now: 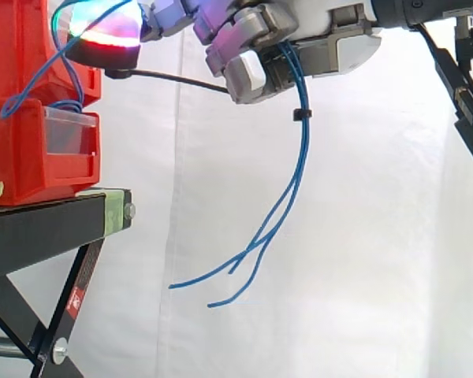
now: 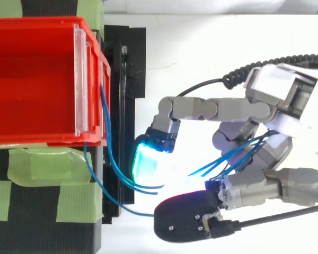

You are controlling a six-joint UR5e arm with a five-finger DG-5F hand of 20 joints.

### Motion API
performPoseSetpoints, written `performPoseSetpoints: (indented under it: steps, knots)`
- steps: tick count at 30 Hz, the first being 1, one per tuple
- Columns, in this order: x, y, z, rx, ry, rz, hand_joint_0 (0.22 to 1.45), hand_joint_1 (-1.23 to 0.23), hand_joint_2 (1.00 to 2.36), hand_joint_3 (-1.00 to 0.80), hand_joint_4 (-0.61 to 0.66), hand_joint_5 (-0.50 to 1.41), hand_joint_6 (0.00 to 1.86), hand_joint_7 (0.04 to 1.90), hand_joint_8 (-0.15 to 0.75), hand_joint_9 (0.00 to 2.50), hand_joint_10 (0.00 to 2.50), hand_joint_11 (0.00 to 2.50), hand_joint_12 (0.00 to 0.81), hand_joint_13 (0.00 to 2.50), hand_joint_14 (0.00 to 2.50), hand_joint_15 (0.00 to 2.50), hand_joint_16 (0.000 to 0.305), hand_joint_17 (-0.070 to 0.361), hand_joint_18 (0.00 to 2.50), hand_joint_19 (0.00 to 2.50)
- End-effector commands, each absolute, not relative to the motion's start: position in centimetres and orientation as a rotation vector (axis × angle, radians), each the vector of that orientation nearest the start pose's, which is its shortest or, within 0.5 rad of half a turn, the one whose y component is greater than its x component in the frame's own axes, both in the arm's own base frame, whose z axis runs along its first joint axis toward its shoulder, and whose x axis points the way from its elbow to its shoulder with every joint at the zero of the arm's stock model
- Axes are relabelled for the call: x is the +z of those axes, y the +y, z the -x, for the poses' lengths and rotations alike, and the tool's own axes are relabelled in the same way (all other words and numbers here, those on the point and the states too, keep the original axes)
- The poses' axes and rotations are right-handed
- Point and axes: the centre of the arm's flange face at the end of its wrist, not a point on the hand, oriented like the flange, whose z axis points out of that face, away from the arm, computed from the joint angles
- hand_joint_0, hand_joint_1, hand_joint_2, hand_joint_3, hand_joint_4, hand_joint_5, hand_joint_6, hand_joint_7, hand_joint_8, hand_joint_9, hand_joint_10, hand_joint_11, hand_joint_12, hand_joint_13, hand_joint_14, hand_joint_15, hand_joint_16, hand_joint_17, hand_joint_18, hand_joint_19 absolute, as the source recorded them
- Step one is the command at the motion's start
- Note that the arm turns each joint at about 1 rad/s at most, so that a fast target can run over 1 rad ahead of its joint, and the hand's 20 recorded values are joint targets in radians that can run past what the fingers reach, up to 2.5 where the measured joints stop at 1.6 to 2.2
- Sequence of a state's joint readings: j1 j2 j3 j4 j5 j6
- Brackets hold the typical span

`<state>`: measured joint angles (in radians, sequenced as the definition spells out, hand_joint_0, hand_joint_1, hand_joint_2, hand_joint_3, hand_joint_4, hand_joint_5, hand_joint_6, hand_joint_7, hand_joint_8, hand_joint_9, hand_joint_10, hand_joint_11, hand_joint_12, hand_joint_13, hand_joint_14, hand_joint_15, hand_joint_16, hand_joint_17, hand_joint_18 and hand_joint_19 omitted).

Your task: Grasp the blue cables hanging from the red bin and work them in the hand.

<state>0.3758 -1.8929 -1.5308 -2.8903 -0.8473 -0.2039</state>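
Hand [image 1: 331, 47] is reaching in from the right at bin-top height. Two of its fingers are pinching the blue cables [image 1: 304, 157] between their tips. Both are stretching toward the red bin [image 1: 24, 157], their glowing pads [image 2: 146, 161] sitting near the bin's front.

Cable run: the strands are leaving the bin's front edge, looping down and back up, and passing between those pads, then back past the palm. Below the hand they are hanging free, with loose ends fanning out in mid-air in front of the white curtain [image 1: 363, 236], well apart from the black stand [image 1: 39, 224]. A small black tie [image 1: 302, 115] is bundling them just beneath the palm.

Judgement: the grasp looks made, and the working-in-hand step is the one now running.

Notes for doing it well:
- Roll the strands between thumb and fingers with small moves, loosening only one side of the pinch at a time so the bundle is not slipping out.
- Watch the loop between bin and hand. It is looking slack now, and pulling away from the bin would tighten it and tug at the bin end.
- The tie is lying close under the palm and may be snagging there, so work above it.
- I cannot tell whether every strand is inside the grip.
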Motion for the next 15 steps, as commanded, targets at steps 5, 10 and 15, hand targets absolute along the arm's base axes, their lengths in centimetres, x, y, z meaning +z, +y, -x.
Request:
performPoseSetpoints:
  steps: [5,10,15]
  knots:
    - [35.45,2.93,-61.51,0.799,1.071,-1.259,0.9,-0.77,1.02,-0.25,0.24,0.21,0.18,1.3,0.535,1.78,2.5,2.5,0.712,2.02,2.5,1.97,0.237,0.178,2.5,0.65]
    - [35.45,2.84,-61.52,0.798,1.07,-1.26,0.97,-0.79,1.01,-0.02,0.25,0.16,0.31,1.23,0.535,1.78,2.5,2.5,0.712,2.02,2.5,1.97,0.237,0.178,2.5,0.65]
    - [35.45,2.85,-61.52,0.799,1.071,-1.259,1.02,-0.79,1.01,0.17,0.25,0.15,0.35,1.2,0.535,1.78,2.5,2.5,0.712,2.02,2.5,1.97,0.237,0.178,2.5,0.65]
